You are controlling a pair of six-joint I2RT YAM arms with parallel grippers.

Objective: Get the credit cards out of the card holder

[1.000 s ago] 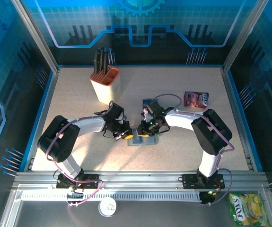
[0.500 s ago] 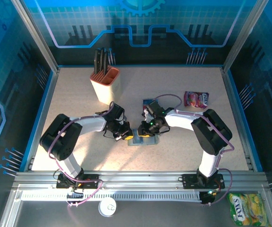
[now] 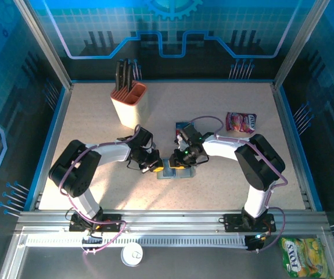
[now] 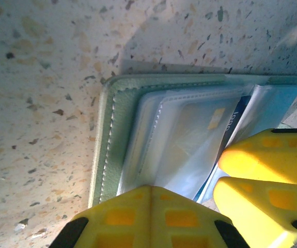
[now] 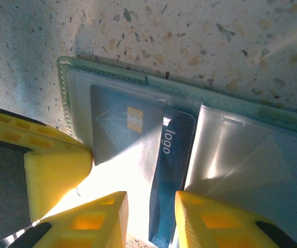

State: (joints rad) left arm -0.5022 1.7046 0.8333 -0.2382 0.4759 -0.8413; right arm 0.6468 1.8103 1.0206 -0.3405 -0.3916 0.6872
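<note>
The card holder (image 3: 176,172) lies open and flat mid-table, grey-green with clear sleeves (image 4: 112,134) (image 5: 231,155). A blue credit card (image 5: 171,165) with a gold chip and the word "logo" sits half inside the left sleeve, its right part bare. My right gripper (image 5: 151,222) (image 3: 183,161) is open, its fingers astride that bare edge with a gap on the left. My left gripper (image 4: 151,206) (image 3: 155,165) is shut, its tips pressed down on the holder's sleeve next to the right fingers (image 4: 267,170). A small blue flat piece (image 3: 180,125) lies behind the right wrist.
A beige knife block (image 3: 130,104) stands at the back left. At the back right lies a pink-red snack packet (image 3: 241,122). Off the table, in front, are a yellow packet (image 3: 303,258) and a white cap (image 3: 132,254).
The left arm's elbow has shifted slightly. Both grippers stay at the card holder, which has not moved.
</note>
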